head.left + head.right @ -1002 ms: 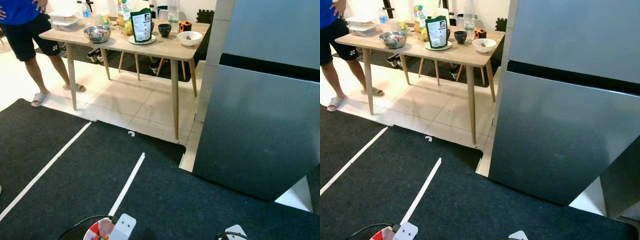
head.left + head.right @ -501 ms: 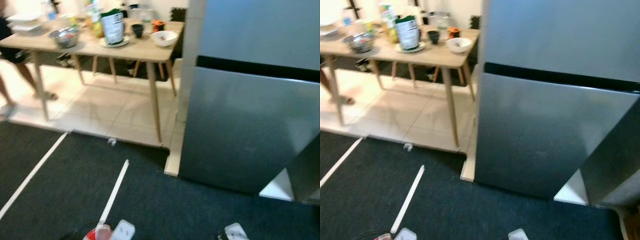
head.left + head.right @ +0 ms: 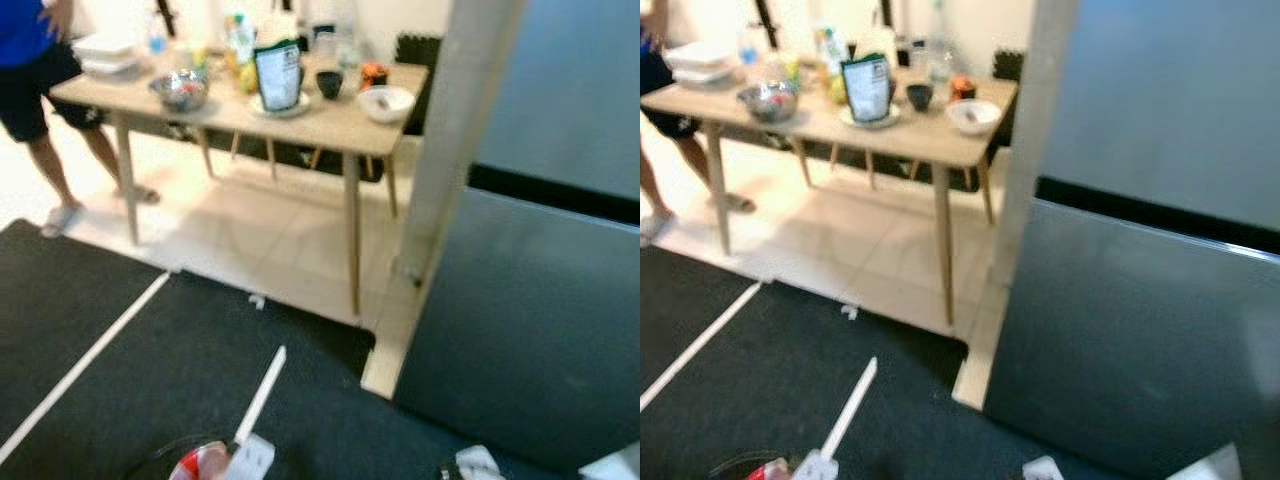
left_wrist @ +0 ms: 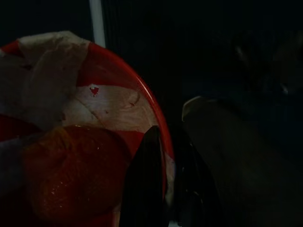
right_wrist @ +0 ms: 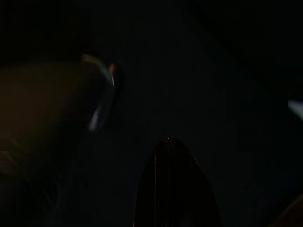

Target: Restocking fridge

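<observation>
A person [image 3: 35, 60] stands at the far left end of the wooden table [image 3: 330, 125], which carries a steel bowl [image 3: 180, 90], a dark pouch [image 3: 279, 76] and a white bowl [image 3: 386, 102]. Low down, the left gripper [image 4: 163, 142] pinches the rim of a red bowl [image 4: 109, 113] holding something orange. The right gripper [image 5: 173, 156] hangs in shade; I cannot tell its state. To the right stands the grey fridge [image 3: 540, 330], closed. Best to carry the bowl level and square up to the door.

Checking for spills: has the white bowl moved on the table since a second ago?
No. The white bowl sits at the same table corner beside the black cup; the camera moved.
</observation>
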{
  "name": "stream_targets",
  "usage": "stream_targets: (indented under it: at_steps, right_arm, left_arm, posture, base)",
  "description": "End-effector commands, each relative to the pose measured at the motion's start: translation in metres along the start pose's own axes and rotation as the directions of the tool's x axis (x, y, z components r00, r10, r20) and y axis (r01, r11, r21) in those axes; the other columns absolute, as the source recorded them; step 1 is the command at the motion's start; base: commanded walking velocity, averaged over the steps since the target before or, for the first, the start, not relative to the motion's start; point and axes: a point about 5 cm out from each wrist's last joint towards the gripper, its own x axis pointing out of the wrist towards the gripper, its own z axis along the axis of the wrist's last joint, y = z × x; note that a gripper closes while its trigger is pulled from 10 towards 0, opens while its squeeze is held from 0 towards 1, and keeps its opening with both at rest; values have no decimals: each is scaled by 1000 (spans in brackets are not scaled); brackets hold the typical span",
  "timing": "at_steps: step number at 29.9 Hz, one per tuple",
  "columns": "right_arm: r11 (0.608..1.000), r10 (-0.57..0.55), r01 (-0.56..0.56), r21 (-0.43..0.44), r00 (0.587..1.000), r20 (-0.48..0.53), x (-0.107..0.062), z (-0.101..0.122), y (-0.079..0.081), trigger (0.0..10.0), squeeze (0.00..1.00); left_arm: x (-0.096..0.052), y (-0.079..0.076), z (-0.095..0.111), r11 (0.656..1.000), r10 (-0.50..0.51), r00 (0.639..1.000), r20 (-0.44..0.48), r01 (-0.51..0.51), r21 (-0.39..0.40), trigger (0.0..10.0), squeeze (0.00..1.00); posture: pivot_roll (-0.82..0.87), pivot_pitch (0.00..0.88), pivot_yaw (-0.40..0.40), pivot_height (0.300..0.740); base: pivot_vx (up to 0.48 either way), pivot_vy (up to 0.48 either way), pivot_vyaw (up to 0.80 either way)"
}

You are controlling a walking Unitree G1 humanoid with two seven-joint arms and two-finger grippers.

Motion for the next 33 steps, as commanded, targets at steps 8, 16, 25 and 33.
stream_targets:
  at_steps: [8, 16, 25, 33]
  right_arm:
    - [1000, 12, -12, 1, 1000, -12, 0, -3, 6, 10000, 0]
    - [1000, 0, 1, 10, 1000, -18, 0, -3, 5, 10000, 0]
    - [1000, -10, 11, 13, 1000, -24, 0, -5, 2, 10000, 0]
    - [1000, -18, 19, 23, 999, -30, 0, -5, 1, 10000, 0]
  left_arm:
    - [-3, -6, -24, 1000, -9, 996, -88, 7, -23, 10000, 0]
    - [-3, -7, -23, 999, -16, 996, -84, 14, -29, 10000, 0]
    - [-3, -11, -23, 998, -50, 995, -84, 48, -33, 10000, 0]
    - [-3, -8, -23, 999, -31, 996, -79, 27, -44, 10000, 0]
  posture:
    - [-53, 74, -14, 740]
    - [-53, 74, -15, 740]
    - [-53, 73, -17, 740]
    - [-52, 73, -17, 740]
  base:
    - [100, 0, 0]
    - [0, 0, 0]
    - [0, -206, 0]
    - [0, -114, 0]
